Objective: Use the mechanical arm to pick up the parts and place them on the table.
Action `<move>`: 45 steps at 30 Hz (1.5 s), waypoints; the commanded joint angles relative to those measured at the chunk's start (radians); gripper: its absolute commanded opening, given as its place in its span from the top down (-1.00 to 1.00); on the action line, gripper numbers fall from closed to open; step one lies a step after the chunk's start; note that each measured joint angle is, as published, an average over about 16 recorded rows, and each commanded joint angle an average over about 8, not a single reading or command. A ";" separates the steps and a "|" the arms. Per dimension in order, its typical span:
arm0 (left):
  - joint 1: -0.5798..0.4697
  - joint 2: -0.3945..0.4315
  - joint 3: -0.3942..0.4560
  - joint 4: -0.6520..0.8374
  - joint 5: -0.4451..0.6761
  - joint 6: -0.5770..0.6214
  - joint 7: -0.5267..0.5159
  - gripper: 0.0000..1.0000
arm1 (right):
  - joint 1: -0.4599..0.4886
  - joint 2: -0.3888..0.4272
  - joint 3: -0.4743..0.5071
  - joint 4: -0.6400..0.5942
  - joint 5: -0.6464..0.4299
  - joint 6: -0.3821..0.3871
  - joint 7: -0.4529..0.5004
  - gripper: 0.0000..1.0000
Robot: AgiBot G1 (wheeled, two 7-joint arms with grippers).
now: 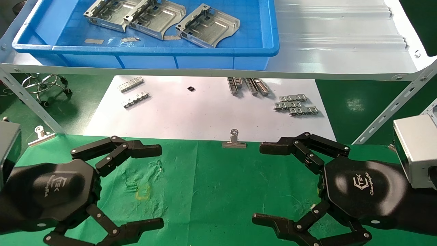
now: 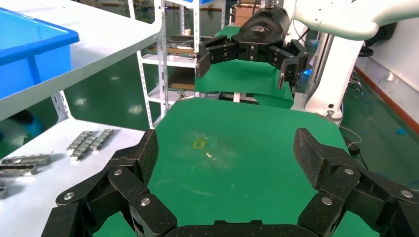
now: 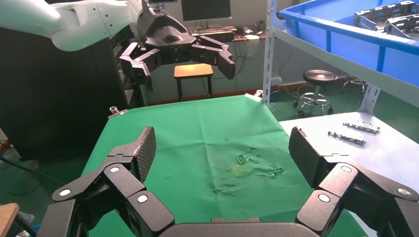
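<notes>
Green table (image 1: 211, 177) | toothed strips (image 1: 296, 104) beyond | parts (image 1: 206, 25) in tray (image 1: 143, 51)

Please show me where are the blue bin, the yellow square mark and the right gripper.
blue bin (image 1: 205, 51): head view, front rim.
yellow square mark (image 1: 143, 192): head view, its middle.
right gripper (image 1: 264, 182): head view, midway between the open fingertips.

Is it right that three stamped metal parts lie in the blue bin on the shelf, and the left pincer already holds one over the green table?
Not quite. The three parts do lie in the blue bin, but the head view shows the left pincer open and empty over the green table. The right pincer is open and empty too.
</notes>
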 commanded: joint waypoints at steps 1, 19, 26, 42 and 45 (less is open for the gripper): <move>0.000 0.000 0.000 0.000 0.000 0.000 0.000 -1.00 | 0.000 0.000 0.000 0.000 0.000 0.000 0.000 -0.27; -0.058 0.075 0.010 0.027 0.042 -0.118 -0.016 -1.00 | 0.000 0.000 0.000 0.000 0.000 0.000 0.000 1.00; -0.183 0.172 0.038 0.093 0.124 -0.240 -0.033 -1.00 | 0.000 0.000 0.000 0.000 0.000 0.000 0.000 1.00; -0.665 0.471 0.212 0.591 0.469 -0.428 -0.015 -1.00 | 0.000 0.000 0.000 0.000 0.000 0.000 0.000 1.00; -0.746 0.526 0.241 0.724 0.518 -0.434 0.023 -1.00 | 0.000 0.000 0.000 0.000 0.000 0.000 0.000 1.00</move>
